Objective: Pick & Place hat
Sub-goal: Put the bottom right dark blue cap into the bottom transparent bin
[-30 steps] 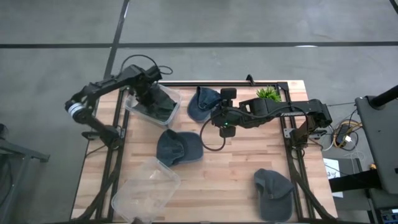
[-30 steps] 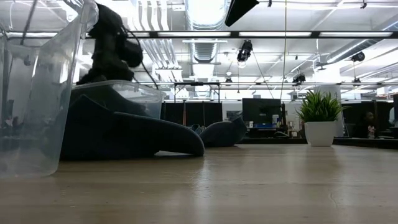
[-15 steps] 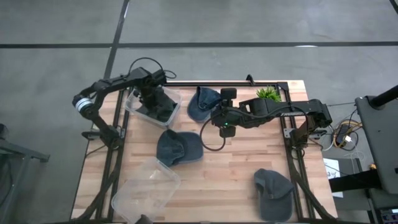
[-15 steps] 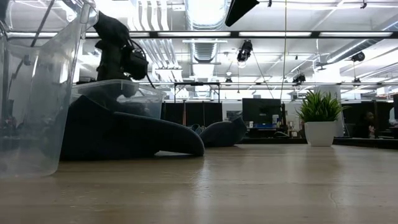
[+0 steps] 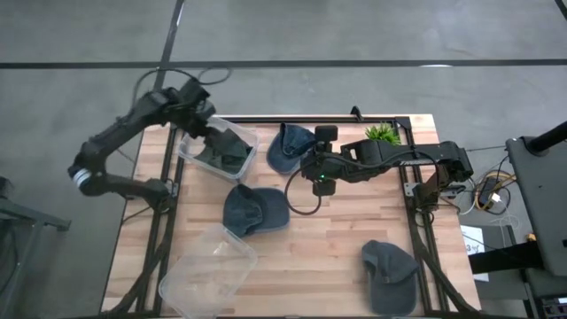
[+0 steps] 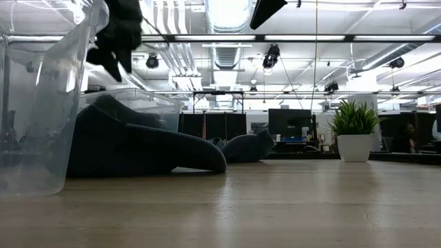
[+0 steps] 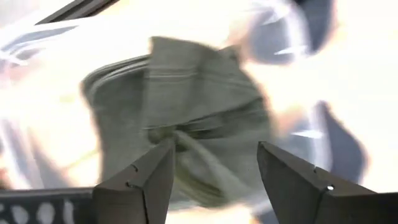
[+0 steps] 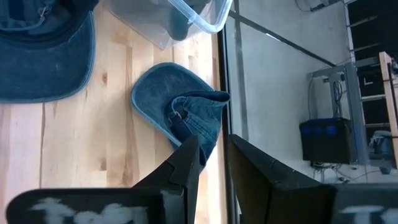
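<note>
Left gripper (image 5: 197, 118) raised above clear plastic bin (image 5: 247, 142) at wooden bench's (image 5: 337, 239) far left corner, jaws wide, empty. Dark olive fabric hat (image 5: 223, 147) lies inside bin. Right gripper (image 5: 312, 165) rests mid-bench beside blue denim cap (image 5: 288, 146), jaws narrow, holding nothing.

A large open office or lab hall. Exposed ceiling ducts (image 6: 227, 21) run overhead. Monitors (image 6: 286, 122) line desks behind the wooden table (image 6: 275, 207).

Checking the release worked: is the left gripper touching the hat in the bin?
Apart. In the left wrist view the open left gripper hangs above the hat, and the low view shows it raised clear over the bin.
</note>
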You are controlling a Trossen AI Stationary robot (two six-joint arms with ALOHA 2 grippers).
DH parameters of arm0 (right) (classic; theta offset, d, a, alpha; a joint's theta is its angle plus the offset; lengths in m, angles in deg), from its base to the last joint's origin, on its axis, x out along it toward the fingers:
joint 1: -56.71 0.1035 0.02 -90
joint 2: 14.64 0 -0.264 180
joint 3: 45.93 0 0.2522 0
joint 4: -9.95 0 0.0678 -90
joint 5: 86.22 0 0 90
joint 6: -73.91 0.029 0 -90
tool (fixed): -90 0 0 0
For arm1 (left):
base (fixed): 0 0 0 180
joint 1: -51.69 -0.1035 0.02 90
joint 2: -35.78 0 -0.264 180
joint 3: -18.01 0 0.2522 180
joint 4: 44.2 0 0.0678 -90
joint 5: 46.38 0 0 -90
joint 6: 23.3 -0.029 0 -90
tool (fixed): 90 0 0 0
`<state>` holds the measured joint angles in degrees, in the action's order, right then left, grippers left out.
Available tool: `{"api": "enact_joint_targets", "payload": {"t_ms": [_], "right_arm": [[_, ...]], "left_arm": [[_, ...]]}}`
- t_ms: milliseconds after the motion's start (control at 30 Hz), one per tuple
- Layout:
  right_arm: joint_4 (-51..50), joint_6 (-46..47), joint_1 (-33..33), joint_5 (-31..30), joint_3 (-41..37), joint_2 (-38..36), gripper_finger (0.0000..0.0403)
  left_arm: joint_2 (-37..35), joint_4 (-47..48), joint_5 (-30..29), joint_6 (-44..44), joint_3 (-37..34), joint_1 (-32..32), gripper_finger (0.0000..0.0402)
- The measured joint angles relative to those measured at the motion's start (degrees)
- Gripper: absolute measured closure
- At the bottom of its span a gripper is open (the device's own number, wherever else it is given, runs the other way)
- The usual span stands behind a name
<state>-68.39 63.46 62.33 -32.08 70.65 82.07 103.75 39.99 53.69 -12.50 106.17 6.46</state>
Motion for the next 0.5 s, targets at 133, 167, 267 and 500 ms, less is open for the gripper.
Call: {"api": "enact_joint_targets", "payload": {"t_ms": [133,167,267,500], "right_arm": [[-1.80,4.34,0.02,0.62,0.00,0.00,0.0323],[-3.04,5.81,0.02,1.58,0.00,-0.01,0.0323],[-7.98,9.71,0.02,7.44,0.00,-0.28,0.0323],[-18.41,15.63,2.67,17.40,-0.02,-2.39,0.0323]], "left_arm": [[-5.97,-1.57,8.16,3.20,0.21,0.89,0.0181],[-7.35,-2.44,9.65,4.18,0.17,1.44,0.0181],[-11.05,-5.29,11.95,6.53,-0.23,3.97,0.0181],[-16.03,-11.72,8.69,10.69,-0.64,13.90,0.0181]]}}
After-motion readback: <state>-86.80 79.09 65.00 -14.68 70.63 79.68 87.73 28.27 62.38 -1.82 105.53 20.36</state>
